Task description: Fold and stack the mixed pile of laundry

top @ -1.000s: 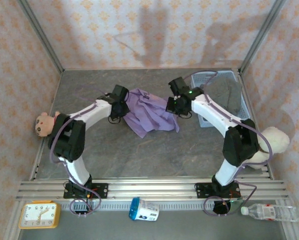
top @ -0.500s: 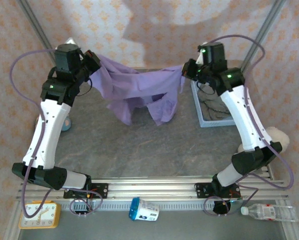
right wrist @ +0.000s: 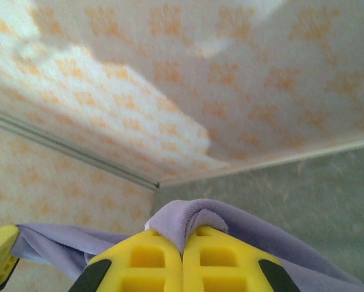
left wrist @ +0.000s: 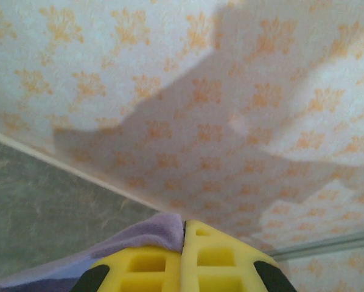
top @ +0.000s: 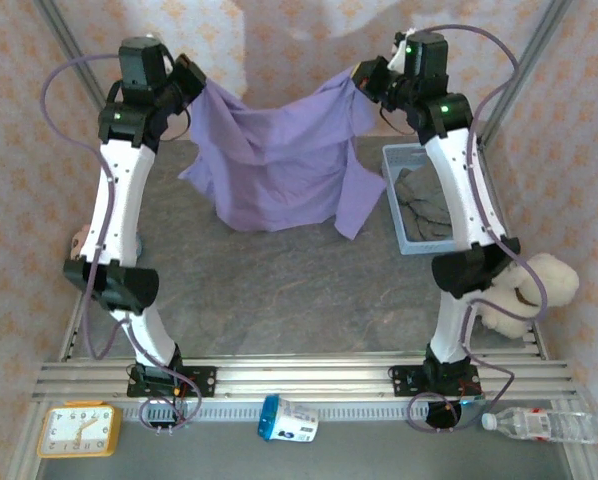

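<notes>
Grey bench [top: 279,290]: purple shirt [top: 279,165] hangs spread at 12 o'clock, left tool [top: 197,86] and right tool [top: 365,78] each clenched on a corner.

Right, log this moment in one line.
left fingers: shut on shirt | right fingers: shut on shirt | shirt: hanging spread | trousers: in basket | folding: not started

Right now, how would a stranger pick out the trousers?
At the far right of the table sits a light blue mesh basket. The trousers are the crumpled grey-brown cloth inside it, unlike the lilac shirt held up in the air.
</notes>
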### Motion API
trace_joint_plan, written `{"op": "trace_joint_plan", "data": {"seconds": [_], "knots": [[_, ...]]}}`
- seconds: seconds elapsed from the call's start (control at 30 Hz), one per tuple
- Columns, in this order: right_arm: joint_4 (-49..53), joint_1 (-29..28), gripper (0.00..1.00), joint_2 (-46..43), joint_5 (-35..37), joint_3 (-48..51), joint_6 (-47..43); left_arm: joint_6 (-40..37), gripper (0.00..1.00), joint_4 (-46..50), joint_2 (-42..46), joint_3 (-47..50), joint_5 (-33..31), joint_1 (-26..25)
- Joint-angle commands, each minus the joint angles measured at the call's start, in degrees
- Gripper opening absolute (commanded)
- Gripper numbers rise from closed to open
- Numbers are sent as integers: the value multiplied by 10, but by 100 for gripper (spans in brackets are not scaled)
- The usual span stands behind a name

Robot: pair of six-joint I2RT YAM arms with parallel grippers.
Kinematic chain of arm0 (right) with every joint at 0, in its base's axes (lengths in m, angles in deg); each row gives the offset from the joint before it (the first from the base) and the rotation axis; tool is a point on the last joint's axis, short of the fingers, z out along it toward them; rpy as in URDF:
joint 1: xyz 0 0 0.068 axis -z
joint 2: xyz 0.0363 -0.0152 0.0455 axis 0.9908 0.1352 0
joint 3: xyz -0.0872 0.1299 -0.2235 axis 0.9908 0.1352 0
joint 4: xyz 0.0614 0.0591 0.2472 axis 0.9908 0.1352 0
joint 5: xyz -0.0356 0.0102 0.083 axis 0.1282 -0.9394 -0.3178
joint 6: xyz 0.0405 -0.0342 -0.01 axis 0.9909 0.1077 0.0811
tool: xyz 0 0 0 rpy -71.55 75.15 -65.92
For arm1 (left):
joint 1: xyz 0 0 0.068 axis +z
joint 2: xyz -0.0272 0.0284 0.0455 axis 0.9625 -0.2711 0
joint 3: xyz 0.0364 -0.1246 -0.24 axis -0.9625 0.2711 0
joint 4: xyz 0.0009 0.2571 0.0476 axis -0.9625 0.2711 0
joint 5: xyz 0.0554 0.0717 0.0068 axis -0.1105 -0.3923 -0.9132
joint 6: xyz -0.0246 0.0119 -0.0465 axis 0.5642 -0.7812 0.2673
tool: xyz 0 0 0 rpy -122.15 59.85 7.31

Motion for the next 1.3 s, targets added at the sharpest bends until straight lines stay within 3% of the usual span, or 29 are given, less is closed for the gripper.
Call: {"op": "trace_joint_plan", "data": {"seconds": [0.0,0.1,0.23,0.3,0.37,0.43,0.53,0.57,0.63,0.67,0.7,0.87,1.1,1.27], "knots": [[-48,12,0,15,-36,-133,33,4,0,18,-13,-153,34,16],[-42,15,0,17,-55,-170,30,23,0,10,-29,-209,55,30],[12,15,0,-35,-94,-99,9,28,0,25,8,-145,96,32],[42,14,0,-82,-110,-10,0,27,0,20,62,-22,103,31],[55,8,0,-144,-109,114,-5,34,0,-26,143,164,98,31],[37,-4,0,-225,-92,286,6,47,0,-82,232,362,68,32],[-2,-18,0,-329,-79,527,58,47,0,-74,317,563,11,33],[-5,-24,7,-352,-75,585,71,43,9,-61,330,605,-2,33],[5,-41,38,-382,-74,695,73,39,55,-38,341,674,-21,34],[16,-45,47,-386,-73,723,67,42,69,-32,341,694,-23,35],[30,-46,51,-386,-63,742,51,45,75,-30,338,709,-21,35],[66,-47,53,-344,72,708,-25,97,78,-80,318,734,1,12],[-39,-52,51,-206,75,641,-22,139,77,-80,241,720,-33,-97],[-42,-51,48,-72,96,541,-40,185,77,-88,223,778,-20,-120]]}}
